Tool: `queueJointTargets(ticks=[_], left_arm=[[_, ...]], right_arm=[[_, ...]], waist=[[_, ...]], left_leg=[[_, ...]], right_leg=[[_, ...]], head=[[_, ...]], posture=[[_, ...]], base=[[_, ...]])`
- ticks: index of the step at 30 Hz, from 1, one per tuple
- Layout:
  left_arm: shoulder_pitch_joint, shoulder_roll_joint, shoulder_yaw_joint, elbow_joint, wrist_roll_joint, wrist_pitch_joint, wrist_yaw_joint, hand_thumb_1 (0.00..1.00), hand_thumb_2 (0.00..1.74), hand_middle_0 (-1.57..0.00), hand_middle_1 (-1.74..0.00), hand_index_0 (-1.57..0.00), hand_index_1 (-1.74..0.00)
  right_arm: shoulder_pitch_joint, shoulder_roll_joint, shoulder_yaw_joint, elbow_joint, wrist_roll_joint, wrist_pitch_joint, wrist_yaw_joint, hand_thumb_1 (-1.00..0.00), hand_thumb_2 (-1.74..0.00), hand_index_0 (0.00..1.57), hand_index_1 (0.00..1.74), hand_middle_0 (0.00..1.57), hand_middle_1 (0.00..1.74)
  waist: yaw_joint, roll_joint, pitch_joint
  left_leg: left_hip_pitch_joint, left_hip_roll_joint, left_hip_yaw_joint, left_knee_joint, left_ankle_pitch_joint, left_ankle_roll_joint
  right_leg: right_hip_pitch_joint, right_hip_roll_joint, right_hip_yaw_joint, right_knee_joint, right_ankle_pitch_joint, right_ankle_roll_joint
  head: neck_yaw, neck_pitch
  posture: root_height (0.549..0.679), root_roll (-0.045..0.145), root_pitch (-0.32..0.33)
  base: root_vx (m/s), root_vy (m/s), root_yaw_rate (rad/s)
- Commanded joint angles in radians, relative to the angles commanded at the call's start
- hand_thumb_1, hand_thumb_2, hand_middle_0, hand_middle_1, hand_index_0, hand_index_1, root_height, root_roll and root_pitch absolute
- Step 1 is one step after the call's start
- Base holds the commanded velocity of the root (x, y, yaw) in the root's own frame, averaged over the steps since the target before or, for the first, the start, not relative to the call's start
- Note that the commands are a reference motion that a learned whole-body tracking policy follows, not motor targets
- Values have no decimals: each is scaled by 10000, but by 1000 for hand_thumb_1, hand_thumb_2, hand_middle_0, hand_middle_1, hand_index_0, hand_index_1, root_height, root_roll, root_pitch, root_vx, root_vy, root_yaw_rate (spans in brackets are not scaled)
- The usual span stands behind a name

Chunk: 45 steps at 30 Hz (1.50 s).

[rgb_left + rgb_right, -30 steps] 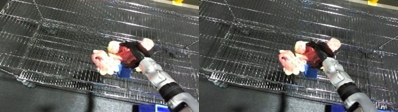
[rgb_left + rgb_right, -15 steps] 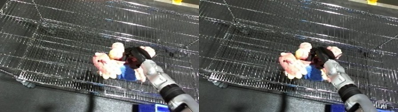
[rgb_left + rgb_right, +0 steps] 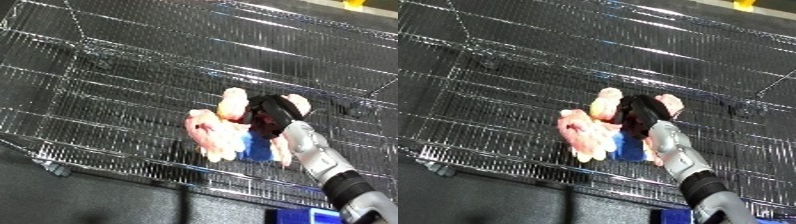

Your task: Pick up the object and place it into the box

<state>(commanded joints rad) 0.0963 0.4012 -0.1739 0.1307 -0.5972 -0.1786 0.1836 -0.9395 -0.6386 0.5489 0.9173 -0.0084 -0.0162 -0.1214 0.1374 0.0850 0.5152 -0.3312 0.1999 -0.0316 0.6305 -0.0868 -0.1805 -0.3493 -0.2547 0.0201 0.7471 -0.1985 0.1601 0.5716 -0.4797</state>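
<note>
Floor (image 3: 80, 200): dark grey, matt, showing along the lower edge and through the mesh. Yellow item (image 3: 355, 4): small, at the top edge, identity unclear. Blue patch (image 3: 306, 217): at the bottom edge, partly cut off. Light: overhead, bright glints along the metal wires.

- We see our right hand (image 3: 271, 116) curled on a pink plush toy (image 3: 216, 137) with a blue part.
- The toy hangs over the wire bin (image 3: 115, 75).
</note>
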Motion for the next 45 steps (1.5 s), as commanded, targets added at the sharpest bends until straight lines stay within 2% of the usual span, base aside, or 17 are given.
queueJointTargets(ticks=[2,4,5,13,18,25,32,33,34,41,45], left_arm=[[-3,2,-8,31,7,11,-7,1000,1740,-1570,-1740,-1570,-1740],[4,6,-35,124,11,52,-39,1000,1740,-1570,-1740,-1570,-1740],[4,6,-35,124,11,52,-39,1000,1740,-1570,-1740,-1570,-1740],[60,45,-36,265,7,185,-144,1000,1740,-1570,-1740,-1570,-1740],[186,48,21,240,15,275,-214,1000,1740,-1570,-1740,-1570,-1740],[270,-36,71,241,58,374,-282,1000,1740,-1570,-1740,-1570,-1740],[344,-153,186,125,125,486,-337,1000,1740,-1570,-1740,-1570,-1740],[349,-156,202,107,177,513,-333,1000,1740,-1570,-1740,-1570,-1740],[349,-156,202,107,177,513,-333,1000,1740,-1570,-1740,-1570,-1740],[561,-254,368,32,280,687,-353,1000,1740,-1570,-1740,-1570,-1740],[689,-293,530,68,312,722,-269,1000,1740,-1570,-1740,-1570,-1740]], right_arm=[[49,-103,-27,-209,5,-26,-12,-1000,-1740,1570,1740,1570,1740],[223,-460,-151,-833,4,-103,-55,-1000,-1740,1570,1740,1570,1740],[223,-460,-151,-833,4,-103,-55,-1000,-1740,1570,1740,1570,1740],[929,-1480,-781,-2473,-70,-253,-199,-1000,-1740,1570,1740,1570,1740],[1828,-2332,-1761,-3812,-105,-304,-430,-1000,-1740,1570,1740,1570,1740],[3409,-3042,-3387,-5283,-156,-408,-729,-1000,-1740,1570,1740,1570,1740],[5705,-3293,-5598,-6852,-331,-503,-988,-1000,-1740,1570,1740,1570,1740],[6436,-3321,-6303,-7247,-404,-525,-1044,-1000,-1740,1570,1740,1570,1740],[6436,-3321,-6303,-7247,-404,-525,-1044,-1000,-1740,1570,1740,1570,1740],[8824,-3490,-8424,-8353,-987,-481,-936,-1000,-1740,1570,1740,1570,1740],[9939,-3251,-9589,-8331,-1023,-473,-1201,-1000,-1740,1570,1740,1570,1740]], waist=[[-42,-18,-19],[-175,-70,-58],[-175,-70,-58],[-546,-194,-157],[-820,-245,-216],[-1147,-297,-284],[-1606,-352,-324],[-1742,-374,-340],[-1742,-374,-340],[-2245,-429,-396],[-2580,-479,-440]], left_leg=[[36,9,14,-13,-2,-2],[109,23,50,-6,-19,-2],[109,23,50,-6,-19,-2],[217,78,134,56,-73,10],[310,133,207,48,-102,17],[434,197,303,61,-138,29],[556,271,420,209,-238,52],[611,300,463,255,-276,62],[611,300,463,255,-276,62],[777,401,617,505,-409,83],[848,466,715,604,-477,84]], right_leg=[[32,1,-1,-11,-7,-3],[95,6,0,-11,-18,-14],[95,6,0,-11,-18,-14],[148,36,68,41,-49,-15],[198,58,111,29,-60,-2],[290,82,158,-25,-40,19],[378,114,245,-18,-38,27],[419,119,282,-26,-30,30],[419,119,282,-26,-30,30],[574,126,399,-44,17,1],[660,153,475,-120,79,-16]], head=[[25,4],[108,33],[108,33],[545,195],[1162,224],[2188,357],[3402,412],[3789,361],[3789,361],[5329,43],[5923,-116]], posture=[[622,32,-161],[622,34,-167],[622,34,-167],[621,38,-180],[621,40,-189],[621,43,-198],[620,45,-211],[620,46,-215],[620,46,-215],[620,48,-234],[621,50,-239]], base=[[-7,-13,-40],[-8,-12,-36],[-8,-11,-31],[-6,-12,-45],[-3,-16,-48],[-5,-15,-52],[-7,-6,-68],[-5,1,-87],[-5,1,-87],[-2,7,-115],[-4,10,-117]])
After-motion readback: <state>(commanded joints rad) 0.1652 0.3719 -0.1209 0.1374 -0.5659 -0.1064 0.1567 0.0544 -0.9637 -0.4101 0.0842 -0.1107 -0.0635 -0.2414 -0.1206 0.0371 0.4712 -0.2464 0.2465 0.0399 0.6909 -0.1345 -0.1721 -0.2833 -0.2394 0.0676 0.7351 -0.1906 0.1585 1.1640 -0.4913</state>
